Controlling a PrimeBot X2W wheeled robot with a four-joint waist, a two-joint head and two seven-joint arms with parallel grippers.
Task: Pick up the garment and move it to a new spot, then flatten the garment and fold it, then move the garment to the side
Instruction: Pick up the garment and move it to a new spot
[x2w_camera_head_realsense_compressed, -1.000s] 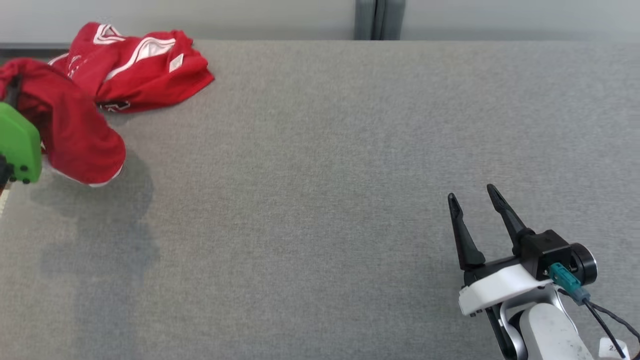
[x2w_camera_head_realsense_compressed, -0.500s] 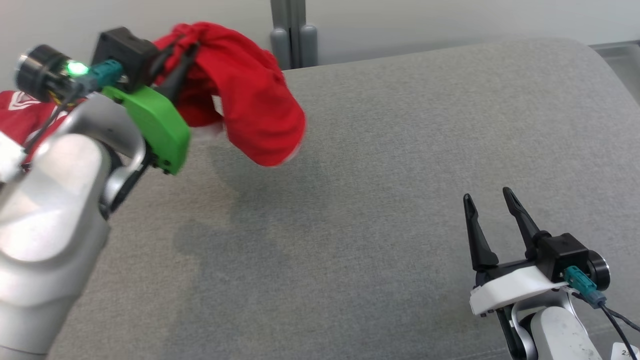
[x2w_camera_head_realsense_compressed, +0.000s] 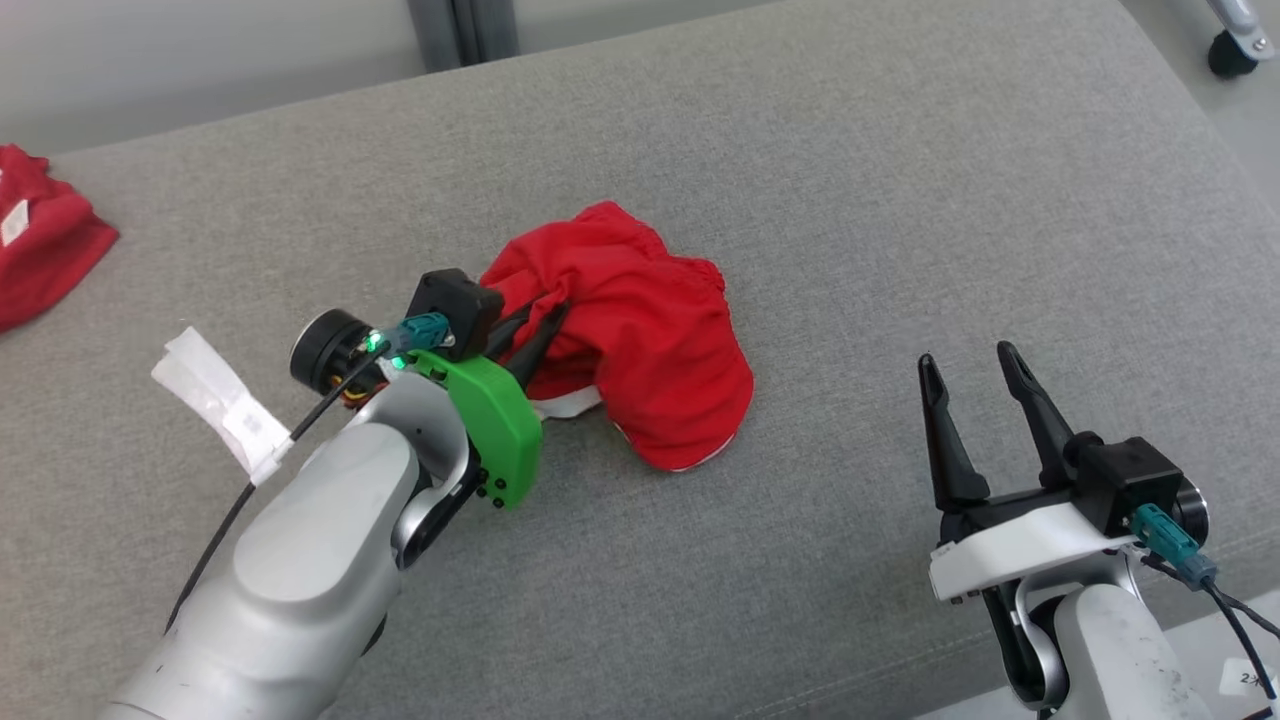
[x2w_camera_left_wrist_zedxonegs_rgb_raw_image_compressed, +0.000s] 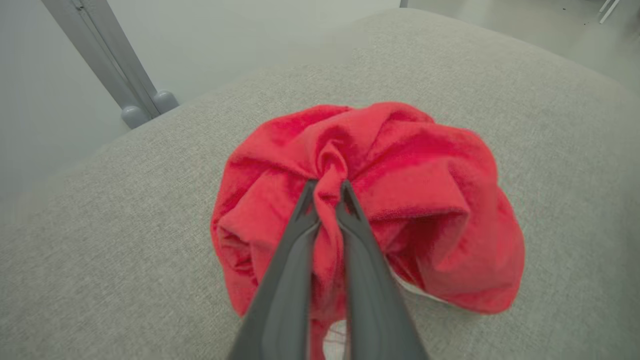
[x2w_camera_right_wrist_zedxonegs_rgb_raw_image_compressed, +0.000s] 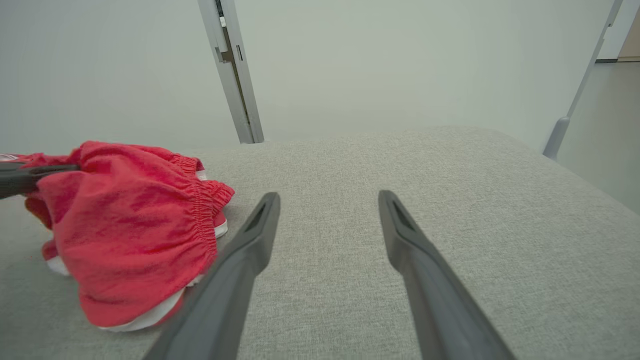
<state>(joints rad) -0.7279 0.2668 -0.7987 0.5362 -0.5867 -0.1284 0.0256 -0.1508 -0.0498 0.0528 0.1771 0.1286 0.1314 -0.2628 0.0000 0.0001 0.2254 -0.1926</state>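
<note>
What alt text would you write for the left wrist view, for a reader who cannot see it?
The left gripper, shut on a pinch of cloth, holds a bunched red garment that rests on a grey fabric surface. A pale wall and a grey post stand behind.

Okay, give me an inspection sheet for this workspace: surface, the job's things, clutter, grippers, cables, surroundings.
Surface: grey fabric tabletop, rounded far-right corner.
Job's things: red garment bunched in a heap mid-surface.
Clutter: second red garment at the far left edge.
Grippers: left gripper shut on the red garment, a fold pinched between its jaws; right gripper open, holding nothing, apart from it.
Cables: black cable with white tag along the left arm; right wrist cable.
Surroundings: pale wall, grey post, caster wheel.
</note>
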